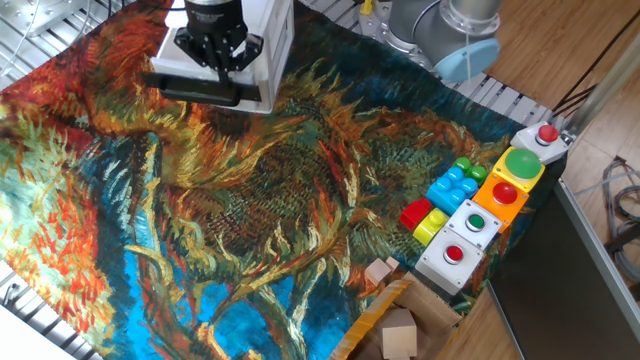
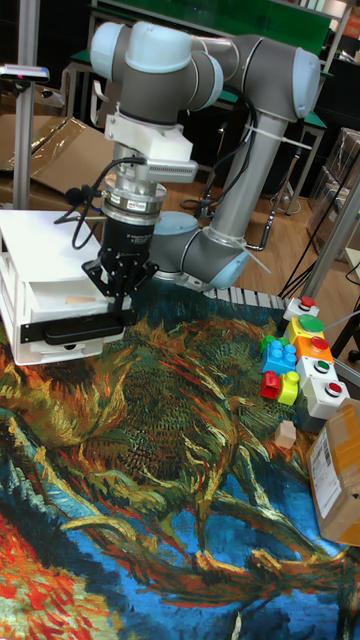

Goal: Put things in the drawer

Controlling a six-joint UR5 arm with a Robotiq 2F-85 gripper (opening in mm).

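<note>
- Two pale-wood cubes sit nearest us at the front right of the counter: one cube on the cloth (image 1: 378,271), just beside the brown cardboard box (image 1: 440,325), and a second cube in the box (image 1: 398,333). We see the loose one again in the tall fixed view (image 2: 286,433), in front of the coloured toy bricks (image 2: 276,366).
- Beyond them, the toy bricks (image 1: 444,194) and the row of button boxes (image 1: 492,204) line the right edge of the painted cloth (image 1: 250,200); we judge these are no part of the job.
- Farthest off, at the back left, the hand (image 1: 217,63) (image 2: 115,301) hangs right at the dark front of the drawer (image 1: 196,88) (image 2: 72,327), which stands pulled out only a little from the white cabinet (image 2: 30,245).
- Its fingers are clenched; they are bunched close at the drawer front and we make out no cube between them.
- A tan patch shows in the cabinet's opening above the drawer front; we cannot tell what it is.
- What the next move turns on, as we judge it: the loose cube lies diagonally across the whole cloth from the hand, toward the front right, well apart.
</note>
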